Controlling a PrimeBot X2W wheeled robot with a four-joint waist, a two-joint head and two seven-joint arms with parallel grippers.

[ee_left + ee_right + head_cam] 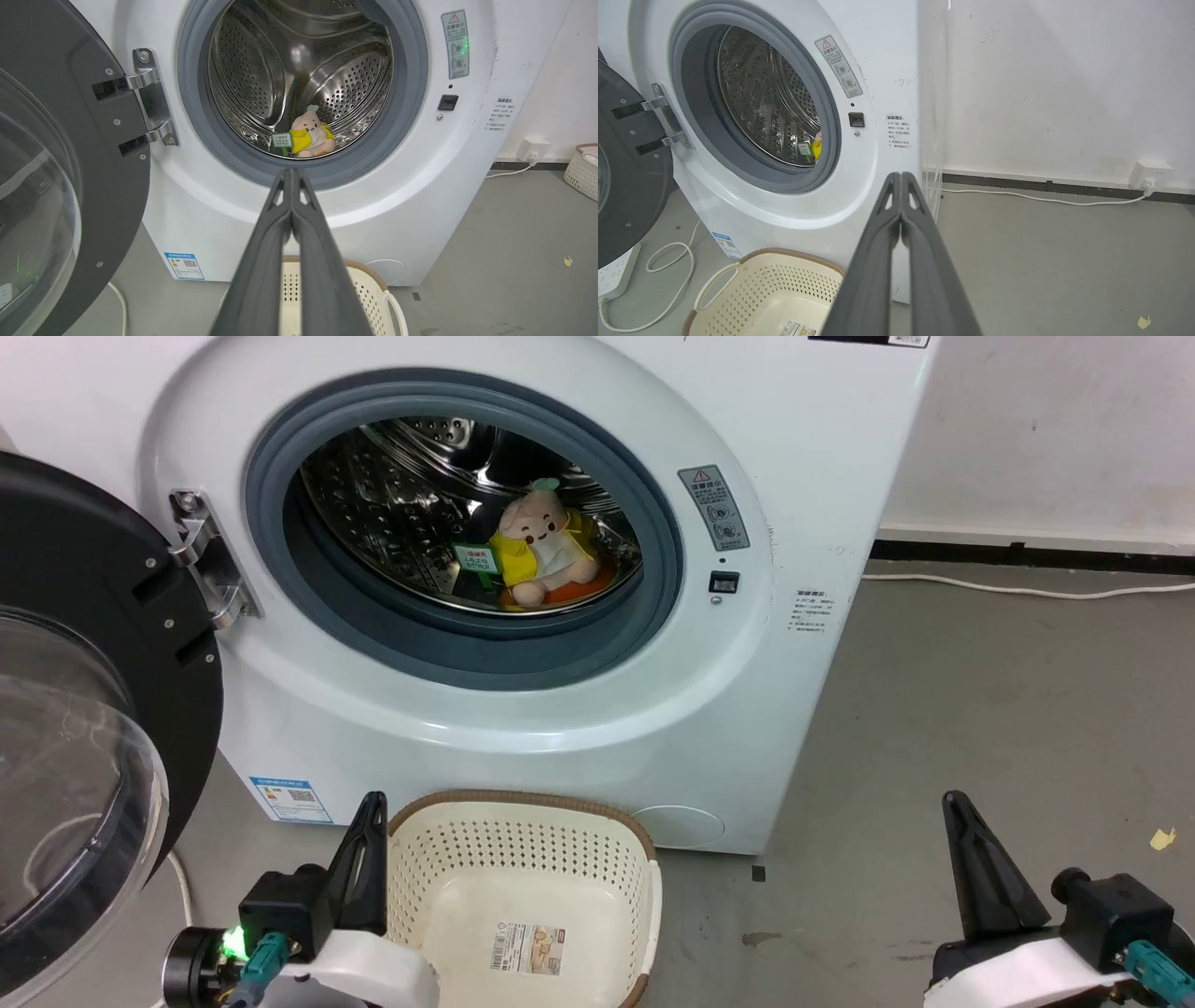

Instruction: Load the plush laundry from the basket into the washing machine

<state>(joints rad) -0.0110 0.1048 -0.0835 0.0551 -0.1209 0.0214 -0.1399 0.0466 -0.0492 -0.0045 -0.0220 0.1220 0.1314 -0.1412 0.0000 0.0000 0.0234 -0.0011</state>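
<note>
plush laundry (541, 555): upright inside the washing machine (560, 747), on the drum (392, 513) floor (green tag beside it).
basket (523, 845): on the ground, just before the machine.
door (93, 644): swung open.
left gripper (292, 172): fingers pressed together.
right gripper (901, 175): fingers pressed together.

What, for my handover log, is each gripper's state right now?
Left gripper with long dark fingers: closed, empty.
Right gripper with long dark fingers: closed, empty.

A bare laundry corner: front-load washing machine (523, 728), grey floor (980, 709), scuffed white wall (1055, 429), trailing cable (1027, 590).
</note>
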